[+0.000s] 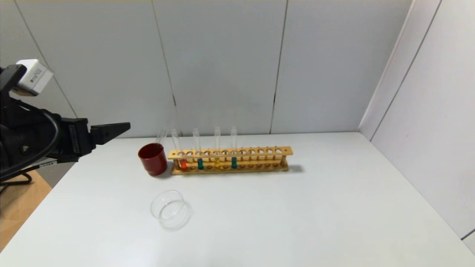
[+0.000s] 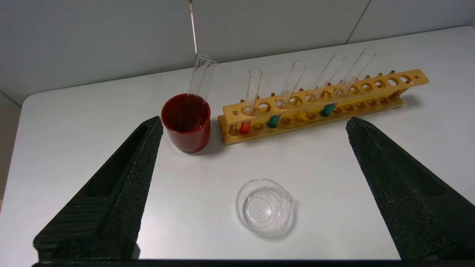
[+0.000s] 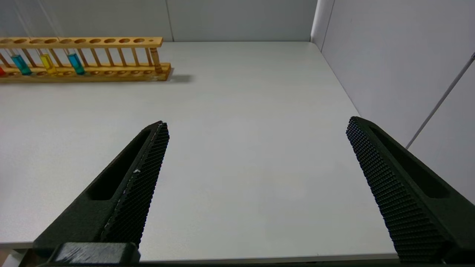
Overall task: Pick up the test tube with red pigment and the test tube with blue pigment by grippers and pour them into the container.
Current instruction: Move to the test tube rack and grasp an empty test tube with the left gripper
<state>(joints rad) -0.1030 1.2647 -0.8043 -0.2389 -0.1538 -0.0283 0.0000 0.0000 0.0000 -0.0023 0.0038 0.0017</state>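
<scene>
Rack [image 1: 230, 160] on worktop [image 1: 297, 207] holds red tube [image 1: 178, 152] upright at its left end, blue tube [image 1: 233, 148] fourth along. My left gripper [image 2: 254, 124], nearer, jaws wide, empty; right gripper [image 3: 256, 124] likewise. Container [image 1: 170, 208] in front.

Red cup [image 1: 153, 158] stands just off the rack's [image 1: 230, 152] left end; table [image 1: 297, 215] rightward open.

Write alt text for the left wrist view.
The open left gripper hovers over a white table, its fingers framing a wooden rack with four tubes, a red cup and an empty glass dish.
</scene>
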